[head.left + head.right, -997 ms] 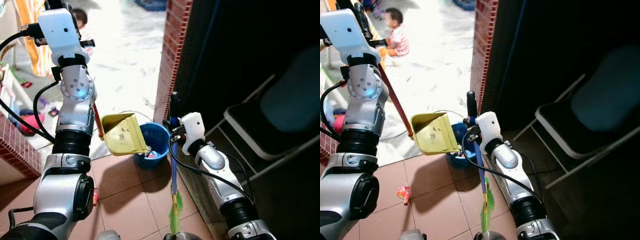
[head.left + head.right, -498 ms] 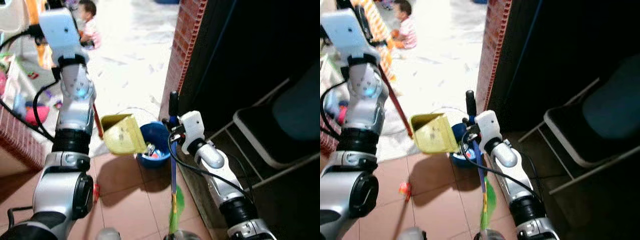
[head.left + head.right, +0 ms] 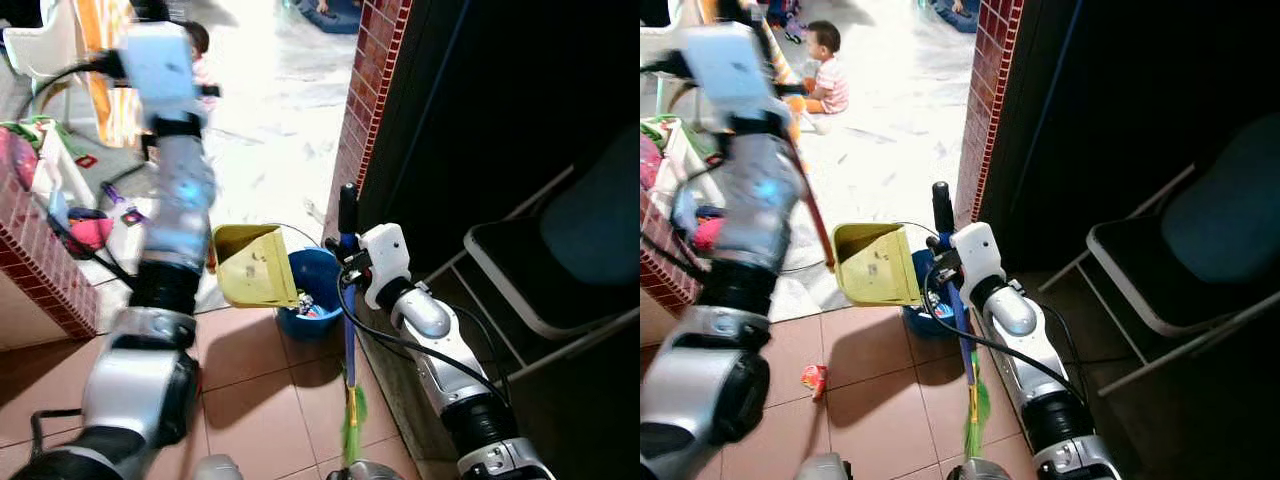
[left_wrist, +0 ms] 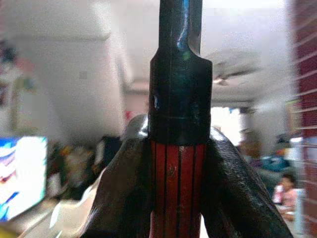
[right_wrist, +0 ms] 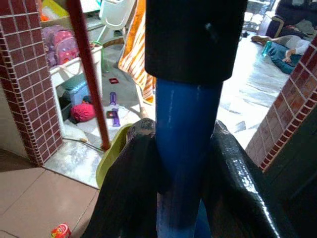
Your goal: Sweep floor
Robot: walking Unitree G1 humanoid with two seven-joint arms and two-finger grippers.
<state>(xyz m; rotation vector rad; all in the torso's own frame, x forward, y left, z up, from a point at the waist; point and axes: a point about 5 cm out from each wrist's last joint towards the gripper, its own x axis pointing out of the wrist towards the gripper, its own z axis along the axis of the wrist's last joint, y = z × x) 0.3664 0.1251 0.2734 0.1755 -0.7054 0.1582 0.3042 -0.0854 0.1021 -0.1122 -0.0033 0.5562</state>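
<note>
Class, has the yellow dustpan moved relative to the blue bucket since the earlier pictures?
No. The yellow dustpan stays tipped over the blue bucket; the camera shifted.

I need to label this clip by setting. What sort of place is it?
Most likely a lived-in home: a small child sits on the pale floor past a brick pillar, with a folding chair nearby.

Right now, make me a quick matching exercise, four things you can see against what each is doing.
Things:
1. yellow dustpan
2. broom
3. blue bucket
4. folding chair

States:
A. standing on the tiled floor
B. held upright by the right gripper
C. tipped over the bucket
D. in the dark corner

Pairs: 1-C, 2-B, 3-A, 4-D
</note>
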